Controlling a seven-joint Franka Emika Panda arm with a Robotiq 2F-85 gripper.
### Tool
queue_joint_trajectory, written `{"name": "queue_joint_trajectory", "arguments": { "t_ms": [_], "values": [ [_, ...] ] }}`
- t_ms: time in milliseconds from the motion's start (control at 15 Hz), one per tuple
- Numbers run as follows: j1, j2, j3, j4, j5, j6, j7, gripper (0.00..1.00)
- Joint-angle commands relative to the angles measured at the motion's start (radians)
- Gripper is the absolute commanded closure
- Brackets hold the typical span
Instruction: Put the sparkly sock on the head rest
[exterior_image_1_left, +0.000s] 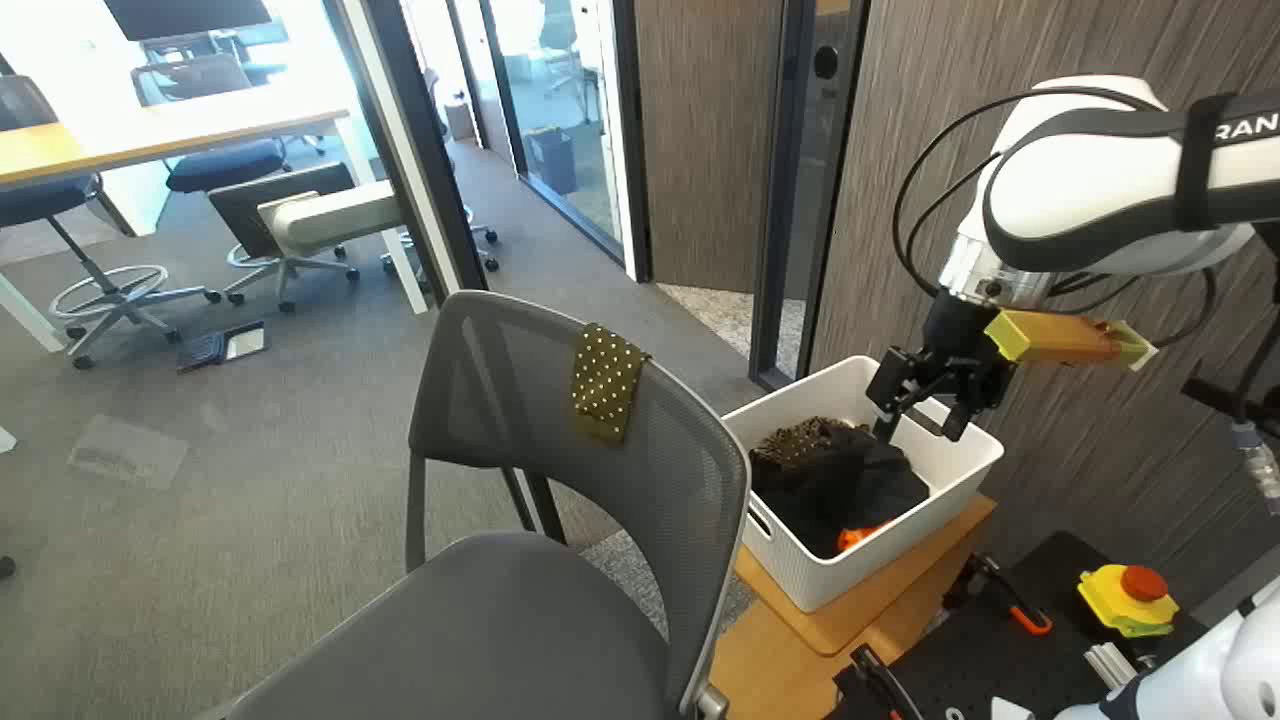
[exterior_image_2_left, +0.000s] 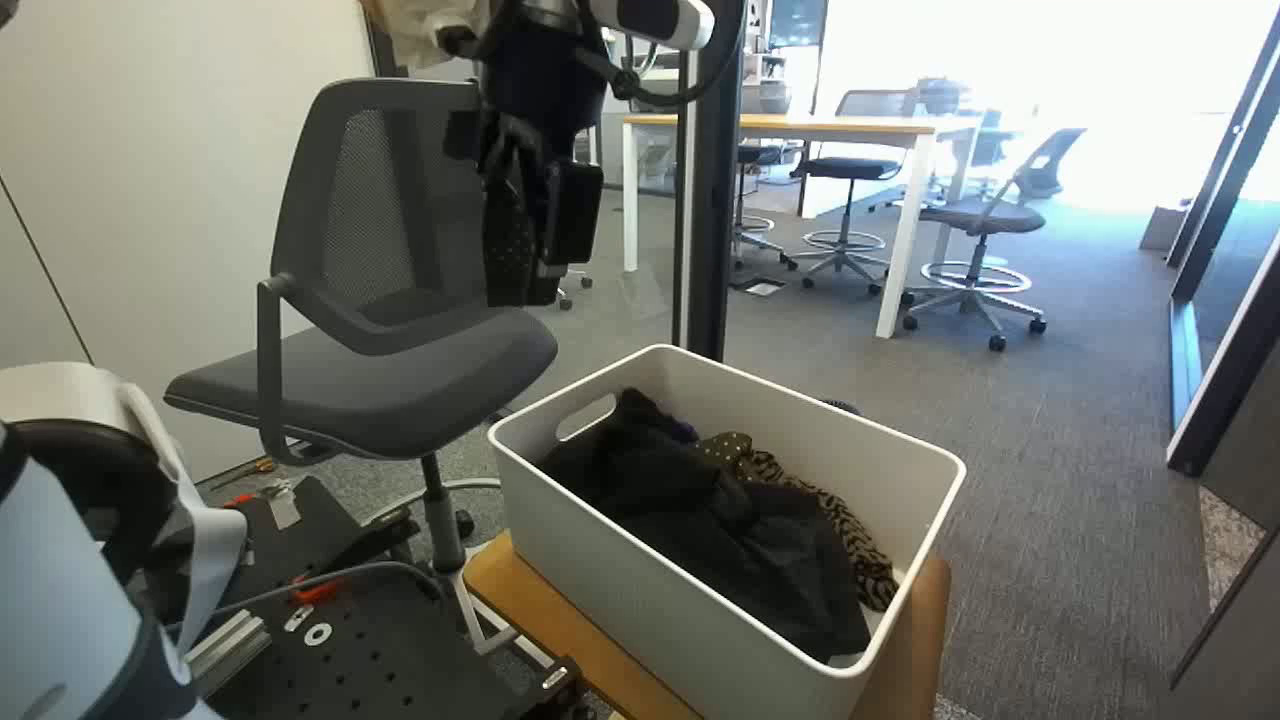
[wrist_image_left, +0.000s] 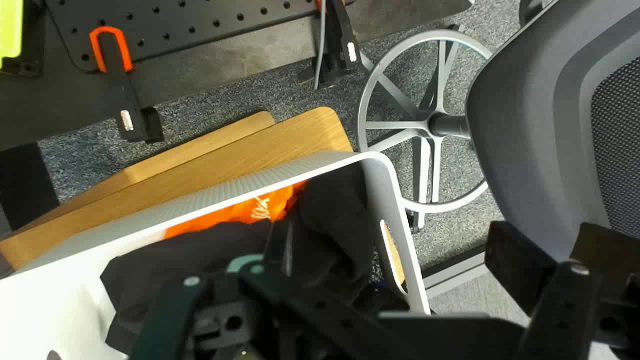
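The sparkly sock (exterior_image_1_left: 607, 385), olive-brown with gold dots, hangs limp over the middle of the head rest (exterior_image_1_left: 510, 302), the grey chair back's top edge. The head rest also shows in an exterior view (exterior_image_2_left: 390, 90). My gripper (exterior_image_1_left: 920, 425) is over the white basket, apart from the sock, its fingers spread with nothing seen between them. In the wrist view the fingers (wrist_image_left: 395, 260) are also wide apart. In an exterior view a dark, faintly speckled strip (exterior_image_2_left: 508, 240) shows beside the gripper (exterior_image_2_left: 550, 275); I cannot tell whether it lies behind it or touches it.
The white basket (exterior_image_1_left: 905, 520) holds black clothes (exterior_image_2_left: 740, 540), a gold-dotted patch (exterior_image_2_left: 725, 447), leopard-print cloth (exterior_image_2_left: 855, 535) and an orange item (wrist_image_left: 240, 210). It stands on a wooden stand (exterior_image_2_left: 560, 610). The chair seat (exterior_image_1_left: 520, 620) and a black perforated platform (exterior_image_2_left: 370, 650) are nearby.
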Motion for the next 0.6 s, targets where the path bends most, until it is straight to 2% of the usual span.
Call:
{"name": "queue_joint_trajectory", "arguments": {
  "t_ms": [0,333,533],
  "values": [
    [-0.015,0.001,0.014,0.002,0.008,-0.004,-0.008,0.00],
    [-0.020,0.009,0.022,0.005,0.003,0.008,0.009,0.00],
    [-0.060,0.095,0.067,0.038,-0.016,0.107,0.118,0.00]
  ]
}}
